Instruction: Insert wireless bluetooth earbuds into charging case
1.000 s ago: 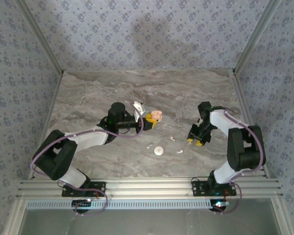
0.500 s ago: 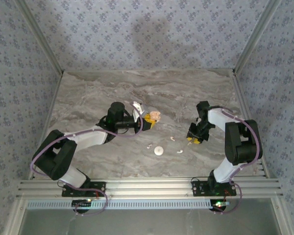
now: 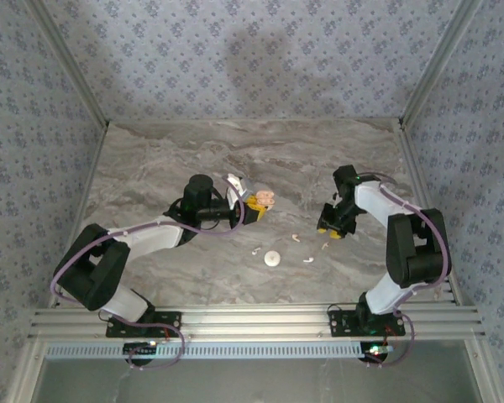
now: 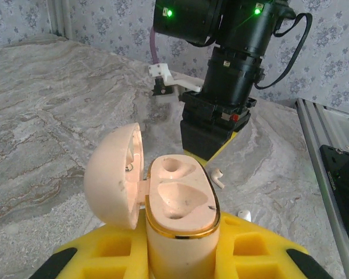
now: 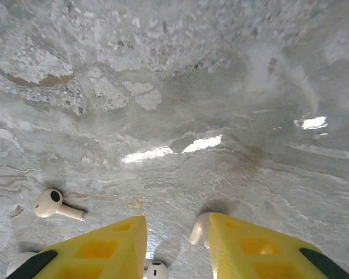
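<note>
The left gripper point(image 4: 180, 258) is pressed together on the charging case point(image 4: 179, 200), which is pinched upright between the yellow fingers point(image 4: 253, 253) near the middle of the counter point(image 3: 151, 168). The case's lid point(image 4: 113, 174) is swung open to one side, and 2 hollow wells are exposed in the gold-rimmed top.

The right gripper point(image 5: 173, 235) is held low over the counter, to the right of the middle and well apart from the case. Its yellow fingers are spread, with bare counter in the gap and nothing clamped. A 1st earbud point(image 5: 199, 228) lies just beside the inner edge of one finger; whether it is touched cannot be told. A 2nd earbud point(image 5: 157, 271) is partly seen at the bottom edge of the right wrist view, between the fingers. A 3rd earbud point(image 5: 57, 204) lies flat further off, beyond the outer side of the other finger, its stem pointing toward the gripper.

In the top view, small white pieces are scattered between the 2 grippers and toward the near edge of the counter, with a round white disc point(image 3: 273, 259) among them.
</note>
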`<state>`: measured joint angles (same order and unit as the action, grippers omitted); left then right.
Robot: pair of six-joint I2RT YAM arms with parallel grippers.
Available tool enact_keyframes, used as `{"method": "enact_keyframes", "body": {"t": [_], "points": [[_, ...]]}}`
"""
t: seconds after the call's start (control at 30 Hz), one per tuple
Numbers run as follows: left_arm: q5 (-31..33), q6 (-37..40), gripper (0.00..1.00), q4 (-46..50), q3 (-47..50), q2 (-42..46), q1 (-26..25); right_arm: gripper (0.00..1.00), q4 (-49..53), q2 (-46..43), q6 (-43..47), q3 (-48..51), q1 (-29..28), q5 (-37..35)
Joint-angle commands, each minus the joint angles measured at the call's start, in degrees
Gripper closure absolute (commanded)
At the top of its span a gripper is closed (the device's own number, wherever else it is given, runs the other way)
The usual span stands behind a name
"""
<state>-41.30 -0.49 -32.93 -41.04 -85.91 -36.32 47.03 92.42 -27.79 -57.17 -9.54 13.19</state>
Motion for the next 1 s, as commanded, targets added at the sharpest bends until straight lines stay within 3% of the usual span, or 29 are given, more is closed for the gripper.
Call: {"method": "enact_keyframes", "body": {"t": [0.0, 0.37, 0.97], "points": [[-1.5, 1.0, 0.79, 0.3, -1.0, 1.6, 0.4, 0.64, 5.7, -1.2, 0.7, -1.0, -0.1, -3.7], [-1.9, 1.4, 0.79, 1.3, -1.7, 1.5, 0.4, 0.66, 3.4, 2.1, -0.1, 1.4, -0.9, 0.0], [-1.9, 1.6, 0.8, 2.3, -2.0, 1.5, 0.4, 0.68, 2.1, 5.0, 0.4, 2.0, -1.9, -1.0]]}}
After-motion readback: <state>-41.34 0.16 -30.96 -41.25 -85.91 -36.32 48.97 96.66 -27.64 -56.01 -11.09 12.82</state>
